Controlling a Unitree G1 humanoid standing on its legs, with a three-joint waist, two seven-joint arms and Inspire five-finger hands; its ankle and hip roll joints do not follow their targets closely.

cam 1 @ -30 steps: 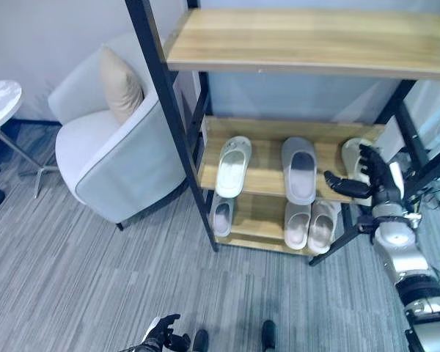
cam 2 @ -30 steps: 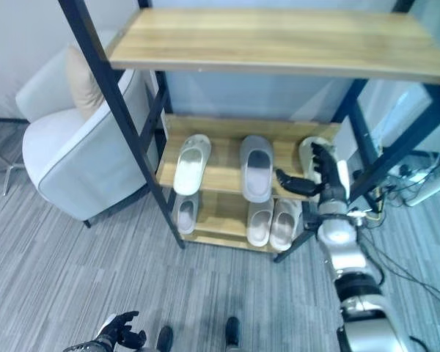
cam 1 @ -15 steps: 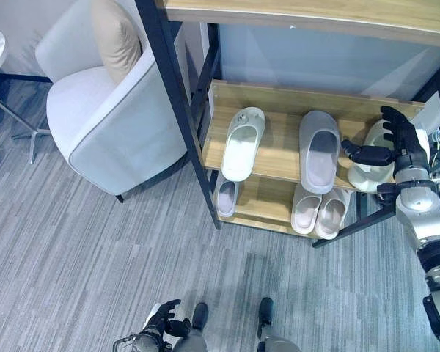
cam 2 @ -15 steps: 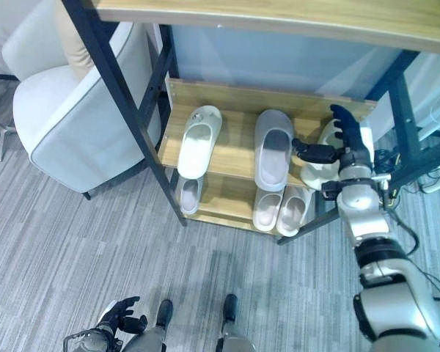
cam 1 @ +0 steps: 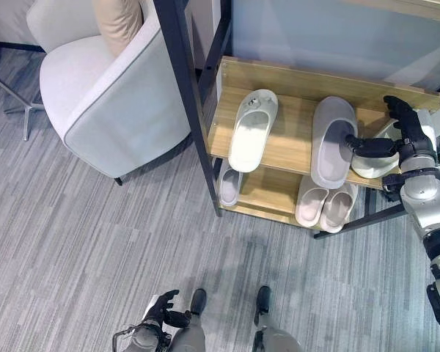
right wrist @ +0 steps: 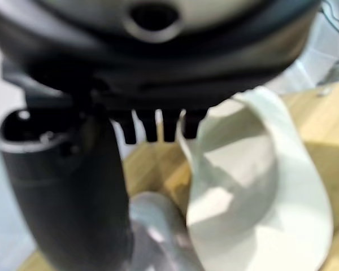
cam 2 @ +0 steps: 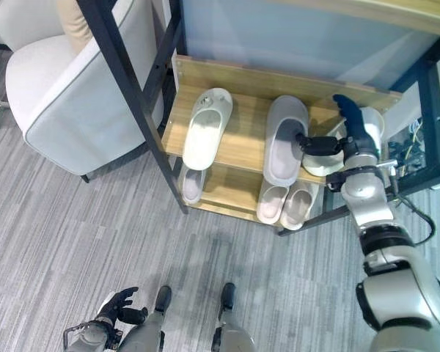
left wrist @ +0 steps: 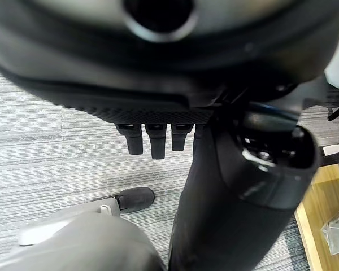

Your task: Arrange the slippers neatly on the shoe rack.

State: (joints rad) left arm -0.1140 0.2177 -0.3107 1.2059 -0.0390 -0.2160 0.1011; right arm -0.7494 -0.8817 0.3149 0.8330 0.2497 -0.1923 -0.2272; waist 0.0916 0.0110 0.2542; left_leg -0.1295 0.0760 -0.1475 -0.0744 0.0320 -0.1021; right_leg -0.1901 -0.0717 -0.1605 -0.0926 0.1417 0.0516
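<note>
Seen from above, a shoe rack with black metal posts and light wooden shelves [cam 1: 293, 143] stands against a pale wall, with slippers on two of its shelves. On the upper of these two shelves, a cream closed-toe slipper [cam 1: 251, 130] lies toward the left, angled slightly, and a grey closed-toe slipper [cam 1: 332, 141] lies to its right, its heel end reaching the shelf's front edge. At the far right end of the same shelf sits a cream-white slipper [cam 1: 374, 158], just beside the grey one. The robot's right hand [cam 1: 403, 136] reaches in from the right at this cream-white slipper: its fingers extend over the far side of the slipper, and its thumb [cam 1: 367, 144] stretches out across the near side toward the grey slipper, so the hand is spread wide around the slipper rather than closed tight. In the right wrist view, the cream-white slipper lies just past the fingertips [right wrist: 158, 129], with the thumb standing well apart from them. On the lower shelf, a small pale grey slipper [cam 1: 229, 185] rests at the left, and a pair of pale pinkish slippers [cam 1: 324, 204] sits side by side at the right. A rounded white armchair [cam 1: 106, 88] with a beige cushion [cam 1: 119, 20] stands left of the rack on grey striped carpet [cam 1: 73, 249]. The robot's left hand [cam 1: 163, 309] hangs low near the carpet, its fingers loosely curled and holding nothing.
</note>
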